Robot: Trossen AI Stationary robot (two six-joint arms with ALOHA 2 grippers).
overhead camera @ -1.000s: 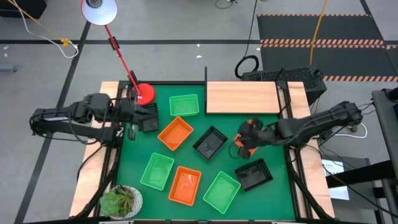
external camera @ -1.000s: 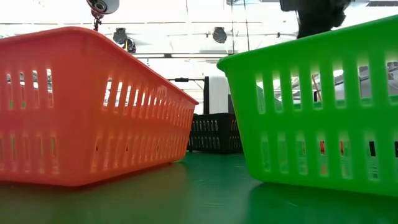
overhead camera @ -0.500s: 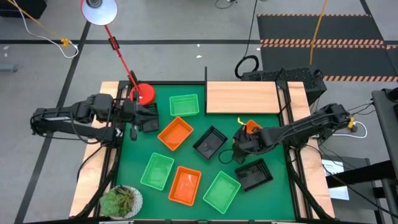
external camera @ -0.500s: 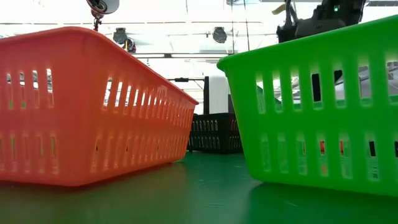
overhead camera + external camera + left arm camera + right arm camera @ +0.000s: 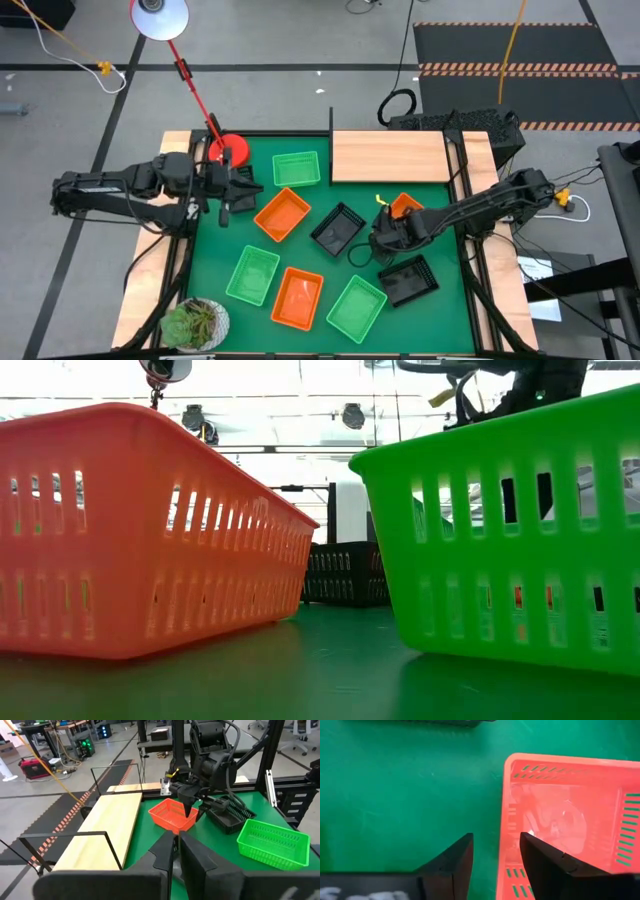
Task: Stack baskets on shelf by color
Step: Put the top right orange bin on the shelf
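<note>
Hovering at centre-right with right gripper spread across orange-red basket rim; seemed light, stiff, slippery plastic, best pinched at wall.

I'm working in a lab: taped grey floor, hazard-striped mat at two o'clock, equipment racks.

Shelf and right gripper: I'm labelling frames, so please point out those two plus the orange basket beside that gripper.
shelf [image 5: 390, 156], high view, middle of the bare board.
right gripper [image 5: 496, 855], right wrist view, between its fingertips.
orange basket [image 5: 570, 815], right wrist view, its floor.
</note>
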